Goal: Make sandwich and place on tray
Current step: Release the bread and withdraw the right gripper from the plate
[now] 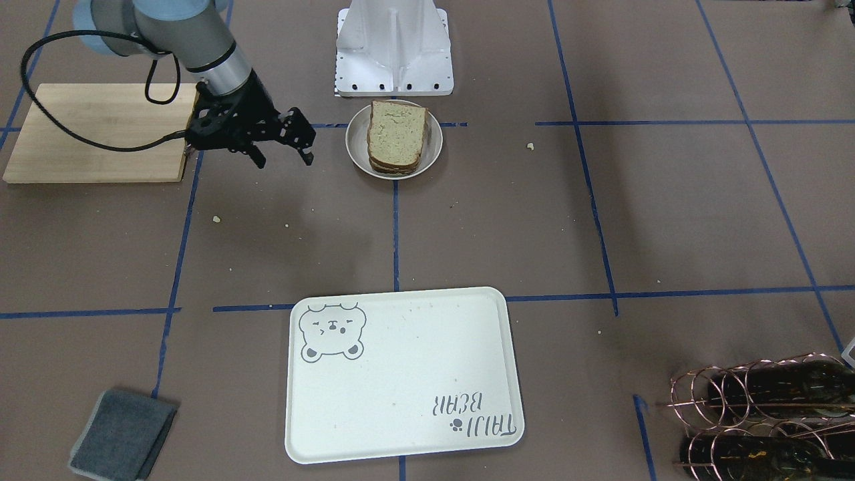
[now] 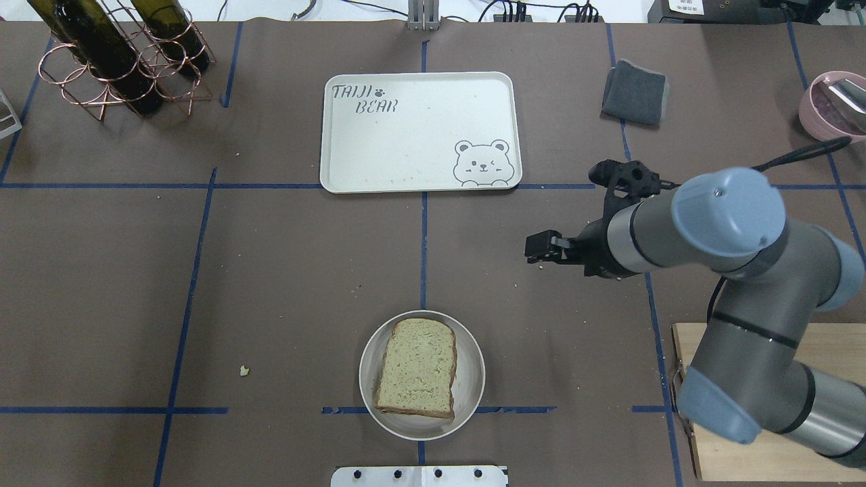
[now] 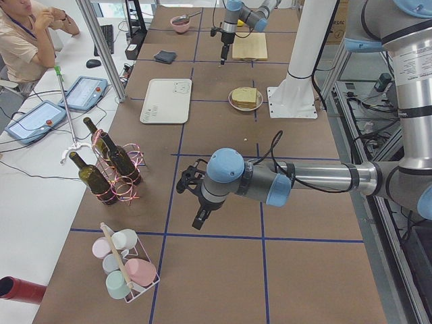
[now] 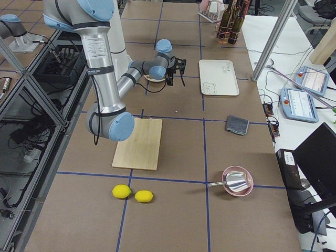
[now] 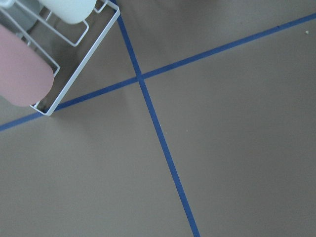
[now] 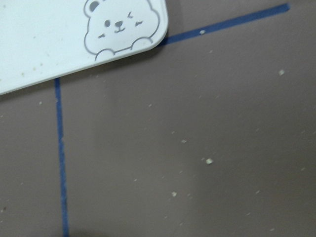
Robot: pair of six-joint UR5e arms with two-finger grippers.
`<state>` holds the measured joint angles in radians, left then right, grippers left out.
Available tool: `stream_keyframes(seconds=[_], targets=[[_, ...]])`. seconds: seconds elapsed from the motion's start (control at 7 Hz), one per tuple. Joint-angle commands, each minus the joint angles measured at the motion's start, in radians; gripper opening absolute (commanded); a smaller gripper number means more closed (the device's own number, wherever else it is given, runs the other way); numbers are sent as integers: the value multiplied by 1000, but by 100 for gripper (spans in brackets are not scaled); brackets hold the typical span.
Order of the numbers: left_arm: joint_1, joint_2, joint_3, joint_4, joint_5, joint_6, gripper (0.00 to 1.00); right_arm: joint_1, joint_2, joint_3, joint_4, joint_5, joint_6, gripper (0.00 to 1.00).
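Robot-side of large cream-white rectangular bear-print tray (image 1: 401,374), tan bread sandwich (image 1: 397,137) on small round cream plate (image 1: 356,155), right gripper (image 1: 284,162) nearby, fingers spread, empty, left gripper (image 3: 199,217), fingers open.

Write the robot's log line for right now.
right gripper: open, empty | sandwich: on plate | tray: no sandwich | left gripper: open

The right arm (image 2: 710,230) was built of grey tubular links, with pale blue caps on its round joints and a polished silver ring at the wrist. A thin black cable (image 1: 24,73) looped out from that wrist. The right gripper (image 1: 284,159) was matte black with angular linkages. The left arm (image 3: 304,179) wore the same grey and blue. The white pedestal (image 1: 394,50) had dark screws along its foot.
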<state>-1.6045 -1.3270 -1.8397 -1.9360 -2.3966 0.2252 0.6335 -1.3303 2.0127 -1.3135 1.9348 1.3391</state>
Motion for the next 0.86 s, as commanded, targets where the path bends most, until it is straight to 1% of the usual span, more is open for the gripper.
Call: stream_keyframes(seconds=[0.0,0.14,0.29,0.43,0.57,0.71], targets=[[1,-24,26,-384,-7,-9,100,244,-131,-2,-90,154,-392,100],[12,-38,39,-465,-13,-9,100,367,-229,-8,-90,212,-617,100],[47,-64,33,-460,-59,-105,100,488,-322,-11,-95,252,-820,100],[123,-75,10,-466,-88,-288,100,623,-389,-21,-134,313,-1018,100],[217,-81,-40,-494,-81,-356,100,726,-441,-32,-191,323,-1219,100],[309,-81,-62,-492,-88,-430,100,832,-479,-40,-257,323,-1380,100]])
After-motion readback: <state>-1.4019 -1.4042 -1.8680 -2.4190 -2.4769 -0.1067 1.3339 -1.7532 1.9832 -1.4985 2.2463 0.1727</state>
